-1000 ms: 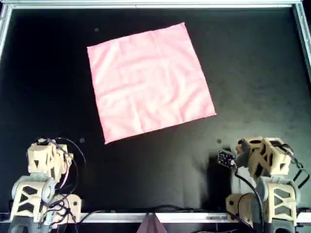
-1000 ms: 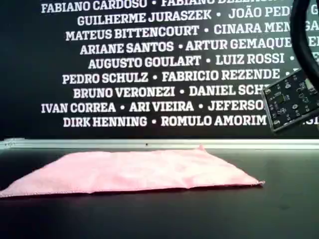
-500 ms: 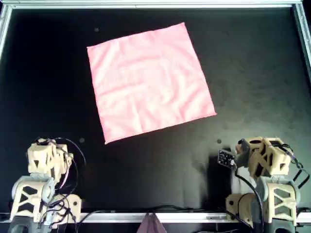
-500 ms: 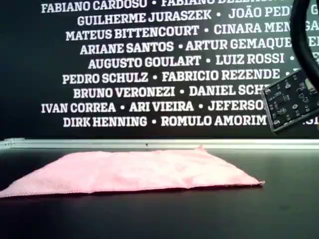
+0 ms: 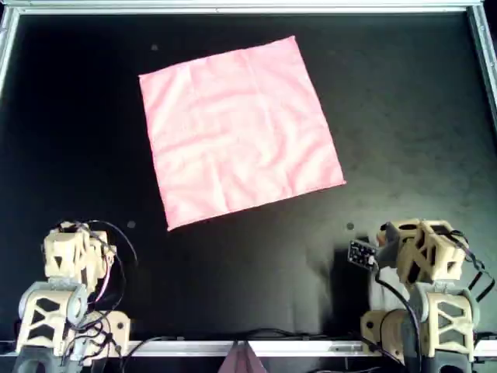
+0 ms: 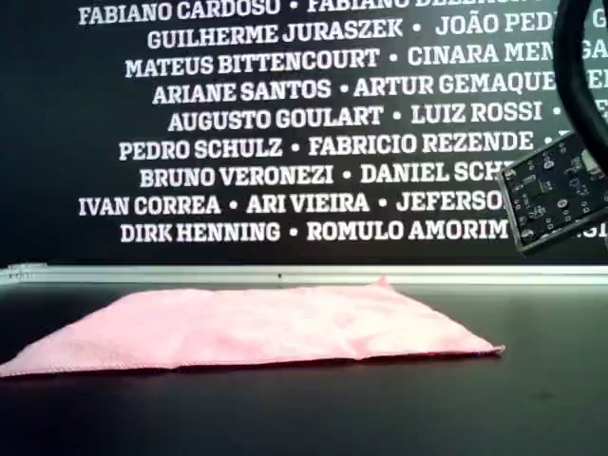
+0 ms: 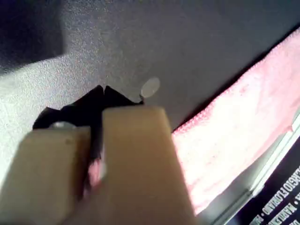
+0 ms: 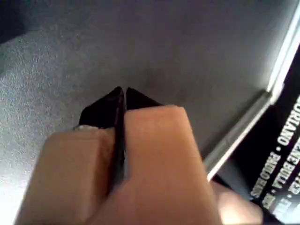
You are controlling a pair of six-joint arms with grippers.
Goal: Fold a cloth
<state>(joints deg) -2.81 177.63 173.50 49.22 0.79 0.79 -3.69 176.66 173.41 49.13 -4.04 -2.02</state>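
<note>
The light-pink cloth point(image 5: 239, 130) lies spread flat and slightly rotated on the black table, in the far half of the overhead view. It shows in the exterior view as a low pink sheet point(image 6: 256, 328). Part of it is also in the left wrist view point(image 7: 234, 126). My left gripper point(image 7: 103, 90) is shut with nothing in it, and its arm point(image 5: 71, 260) is folded at the overhead view's lower left, well short of the cloth. My right gripper point(image 8: 124, 90) is shut and empty too, and its arm point(image 5: 423, 256) is folded at the overhead view's lower right.
A metal rail point(image 5: 233, 8) frames the table's edges. A small circuit board point(image 5: 359, 254) sticks out beside the right arm and hangs at the exterior view's right point(image 6: 556, 190). A wall with white names point(image 6: 285, 114) stands behind the table.
</note>
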